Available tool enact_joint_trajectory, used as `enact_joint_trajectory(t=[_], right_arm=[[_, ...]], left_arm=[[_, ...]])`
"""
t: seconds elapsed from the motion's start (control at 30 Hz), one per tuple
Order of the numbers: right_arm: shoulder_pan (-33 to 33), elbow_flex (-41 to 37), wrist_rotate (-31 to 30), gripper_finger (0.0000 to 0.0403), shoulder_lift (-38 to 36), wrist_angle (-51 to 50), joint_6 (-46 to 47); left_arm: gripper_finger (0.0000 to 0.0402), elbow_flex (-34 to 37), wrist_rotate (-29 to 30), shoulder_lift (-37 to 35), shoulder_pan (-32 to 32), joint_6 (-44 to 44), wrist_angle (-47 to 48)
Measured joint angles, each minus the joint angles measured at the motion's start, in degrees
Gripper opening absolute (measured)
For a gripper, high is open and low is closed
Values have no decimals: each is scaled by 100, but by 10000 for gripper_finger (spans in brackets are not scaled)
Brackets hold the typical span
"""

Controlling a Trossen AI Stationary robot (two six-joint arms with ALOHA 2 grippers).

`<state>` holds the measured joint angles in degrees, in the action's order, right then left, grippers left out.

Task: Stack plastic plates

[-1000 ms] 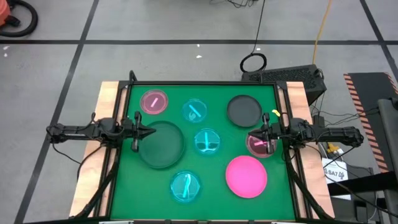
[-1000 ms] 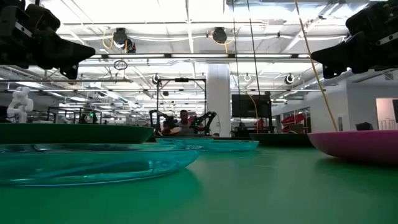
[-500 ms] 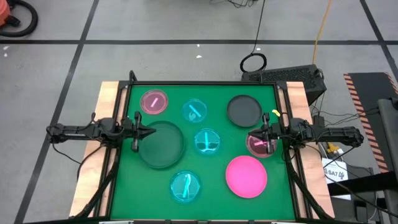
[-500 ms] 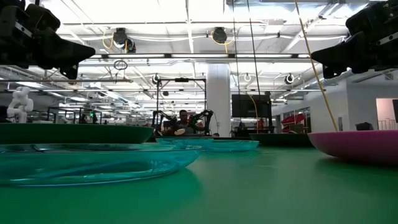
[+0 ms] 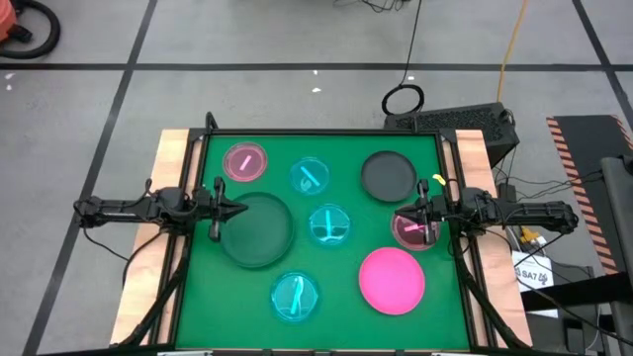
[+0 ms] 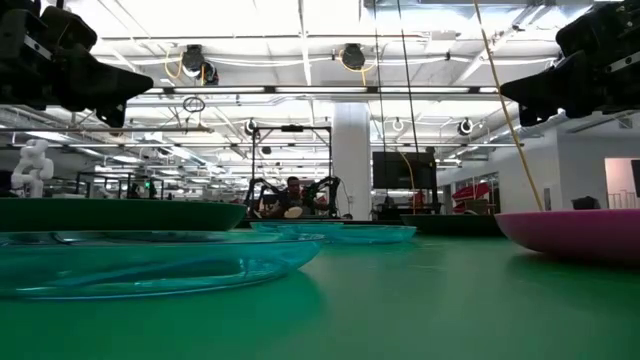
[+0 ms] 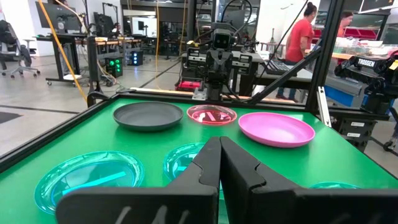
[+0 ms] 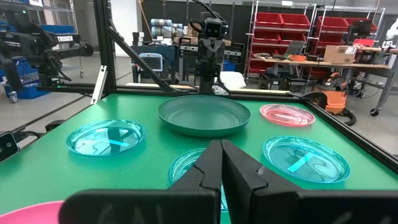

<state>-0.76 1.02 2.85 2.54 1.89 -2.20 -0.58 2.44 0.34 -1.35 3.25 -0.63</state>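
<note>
All plates lie flat on the green mat, each apart from the others. A large dark green plate (image 5: 255, 229) sits at the left and a smaller dark grey one (image 5: 388, 175) at the far right. The bright pink plate (image 5: 392, 280) is near right. One translucent pink plate (image 5: 245, 162) is far left, the other (image 5: 413, 229) lies under my right gripper (image 5: 406, 212). The three cyan plates (image 5: 311, 176) (image 5: 329, 224) (image 5: 295, 296) run down the middle. My left gripper (image 5: 238, 210) hovers shut over the large green plate's left rim. Both grippers (image 7: 219, 146) (image 8: 221, 149) are shut and hold nothing.
Black rails and wooden strips (image 5: 176, 148) border the mat on its left and right sides. Green mat shows between the plates and along the near edge (image 5: 336, 326). Both arms (image 6: 60, 55) (image 6: 585, 65) hang well above the table in the low view. People and benches are in the room behind.
</note>
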Motion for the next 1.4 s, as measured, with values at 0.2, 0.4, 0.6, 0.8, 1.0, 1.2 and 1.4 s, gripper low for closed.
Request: enact_joint_trajectory(t=[0.2, 0.4, 0.6, 0.8, 1.0, 1.2, 1.4], right_arm=[[0, -1, 0, 0, -2, -1, 0], [0, -1, 0, 0, 0, 0, 0], [-2, 0, -1, 0, 0, 0, 0], [-1, 7, 17, 0, 0, 3, 0], [0, 7, 17, 0, 0, 3, -1], [-2, 7, 16, 0, 0, 6, 0], [1, 139, -125, 0, -1, 29, 3]], left_arm=[[5, -1, 1, -1, -1, 0, -1], [5, 0, 0, -2, -1, 0, -1], [5, -2, 2, -2, -2, 0, -1], [5, -1, 0, -1, 0, 0, -1], [5, -1, 1, -1, 0, 0, -1], [5, 0, 0, -2, -2, 0, 1], [5, -1, 1, -1, 0, 0, -1]])
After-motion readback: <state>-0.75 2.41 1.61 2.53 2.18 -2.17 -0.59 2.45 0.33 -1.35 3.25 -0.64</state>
